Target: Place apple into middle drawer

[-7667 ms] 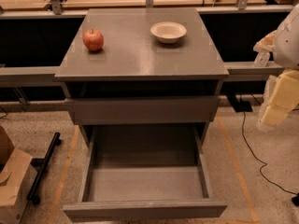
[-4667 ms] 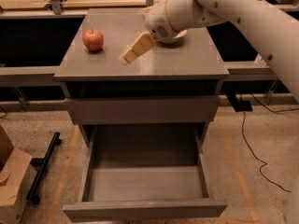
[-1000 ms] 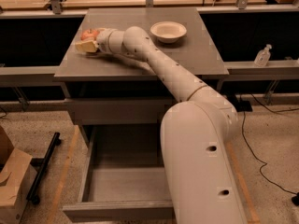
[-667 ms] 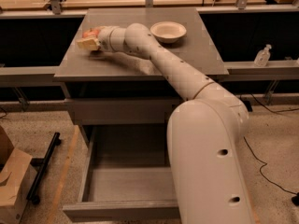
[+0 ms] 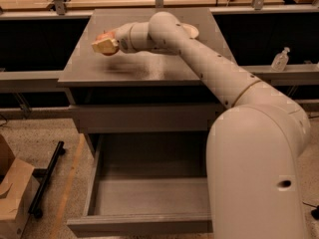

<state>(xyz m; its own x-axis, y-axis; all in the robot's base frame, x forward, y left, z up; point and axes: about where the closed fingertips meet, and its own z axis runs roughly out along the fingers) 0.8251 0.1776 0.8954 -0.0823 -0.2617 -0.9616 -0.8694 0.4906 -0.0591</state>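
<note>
You have a grey cabinet in front of you, and its flat top is your counter [image 5: 149, 66], matte and dimly lit. Dark recesses run along behind it to the left and right, with pale wooden boards at the far edge of the scene. Under the counter the uppermost drawer front [image 5: 144, 118] is closed. Below that, the middle drawer [image 5: 149, 195] is pulled out towards the near side, and its grey floor is bare. The floor of the room [image 5: 35, 128] is speckled and pale. A cardboard box [image 5: 12, 203] sits at the near left with a black bar [image 5: 47, 178] lying just beside it. A clear bottle [image 5: 280, 59] stands on the grey ledge to the right.

Your white arm [image 5: 259, 158] fills the near right and reaches across to the far left part of the counter, covering most of the cream bowl [image 5: 192, 31]. Only the bowl's right rim shows.

The pincer [image 5: 105, 45] is over the counter's left side, its cream fingers closed narrowly around the apple [image 5: 102, 35]. Red skin shows above and below the near finger. The apple seems to sit slightly above the surface, with a soft shadow on the counter just to its near right.
</note>
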